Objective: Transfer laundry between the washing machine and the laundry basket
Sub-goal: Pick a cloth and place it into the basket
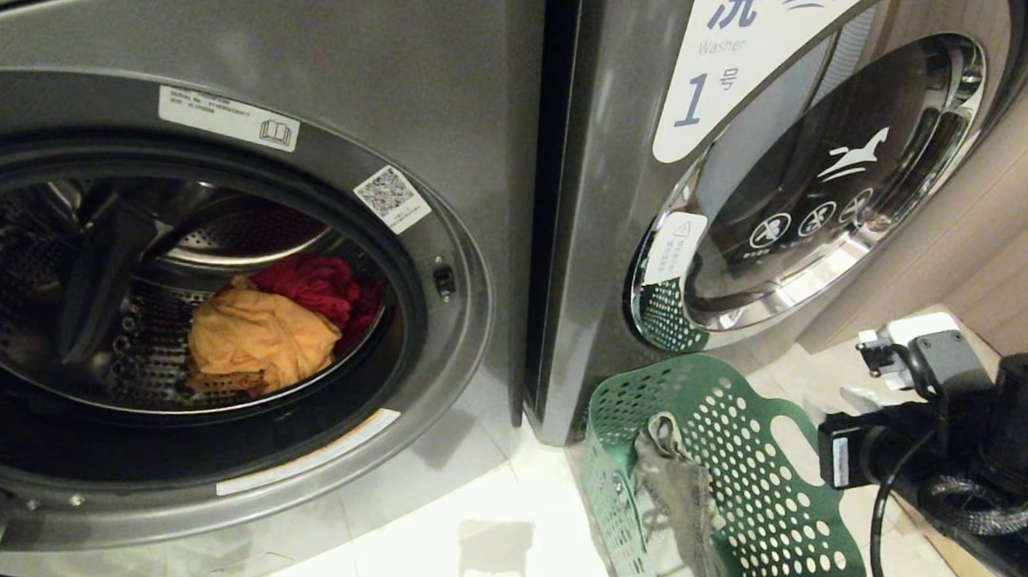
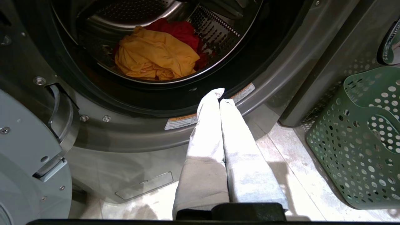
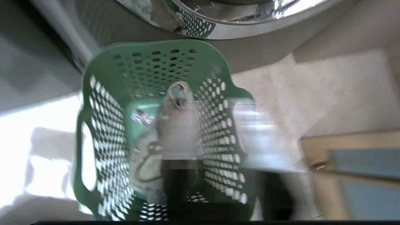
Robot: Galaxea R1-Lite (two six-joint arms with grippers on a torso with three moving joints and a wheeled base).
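The washing machine stands with its round opening uncovered. An orange-yellow garment and a red garment lie in its drum. To its right on the floor is the green laundry basket, with a grey-beige garment draped inside. My right arm reaches in from the right, beside the basket. My right gripper hangs above the basket, its smeared fingers apart with nothing between them; the grey garment lies below. My left gripper is shut and empty, low before the washer's rim.
A second grey machine labelled 1, with a closed chrome-rimmed door, stands right behind the basket. The washer's swung-open door is at its far side. Pale tiles cover the floor, and a wood-panel wall closes off the right.
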